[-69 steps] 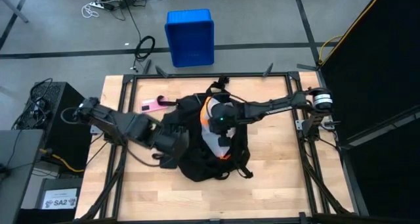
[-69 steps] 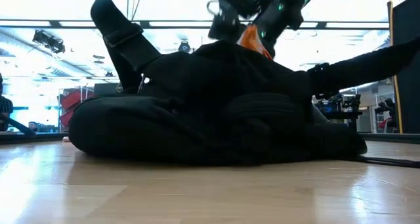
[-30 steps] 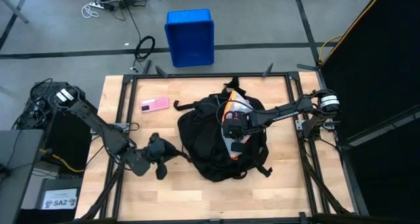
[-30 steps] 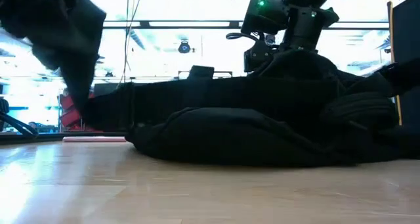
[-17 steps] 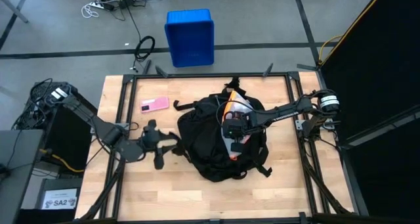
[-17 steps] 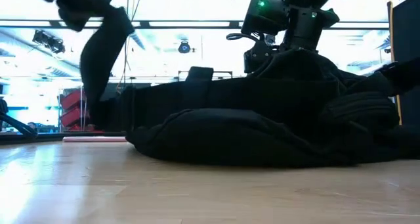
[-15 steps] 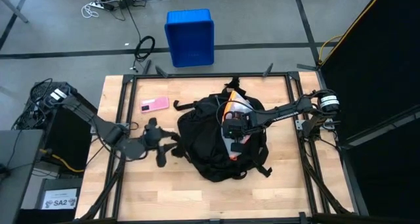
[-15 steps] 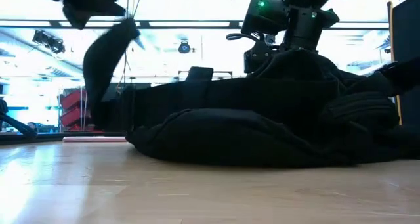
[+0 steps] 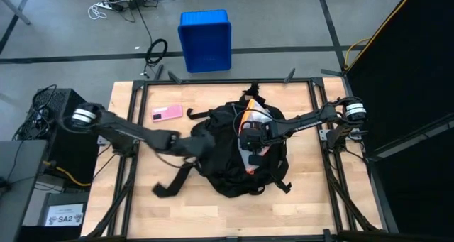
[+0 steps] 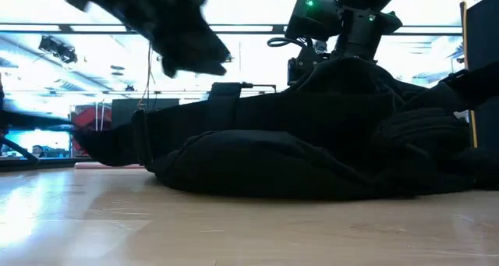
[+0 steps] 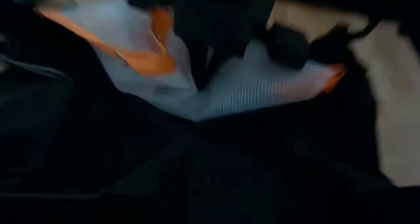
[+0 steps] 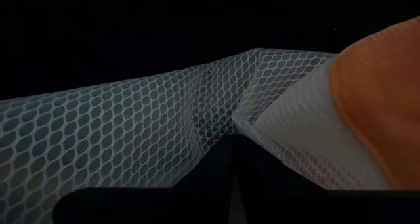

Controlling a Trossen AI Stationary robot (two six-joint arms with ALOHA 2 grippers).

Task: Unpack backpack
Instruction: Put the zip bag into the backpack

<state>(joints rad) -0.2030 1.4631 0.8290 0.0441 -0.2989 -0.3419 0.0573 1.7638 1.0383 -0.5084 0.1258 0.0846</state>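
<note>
- Currently, the backpack (image 9: pixel 213 172) lies flat at the centre of the counter (image 9: pixel 319 199), its opening turned up and showing a white mesh lining (image 12: pixel 131 132) with orange trim.
- Change noted: a second ago your left tool (image 9: pixel 191 144) stood out at 8 o'clock from the pack, drawing a black strap taut away from it. It has since let that strap go and swung in to the pack's 9 o'clock edge.
- The strap (image 9: pixel 169 185) is now falling towards the counter at 8 o'clock from the pack, with nothing on it.
- Left tool state: you cannot tell from these views whether it is open or closed. It is blurred from above, and its own camera shows only dark fabric and the mesh pocket close ahead. Nothing can be seen in it.
- Right tool (image 9: pixel 248 139): closed, and in the same place as a second ago, at the middle of the opening. Its own camera shows the mesh puckered right at the fingertips, so it appears to be pinching the lining to keep the mouth up.
- A pink flat item (image 9: pixel 167 113) lies on the counter at 10 o'clock from the pack, well apart from it. A blue crate (image 9: pixel 205 40) stands on the floor beyond the counter at 12 o'clock.
- Assessment: the strap pull looks finished and your left arm is lined up to enter the opening. The unpacking itself appears to be at an early stage.
- Risk: the falling strap is close beneath the left arm's path out and could snag.
</note>
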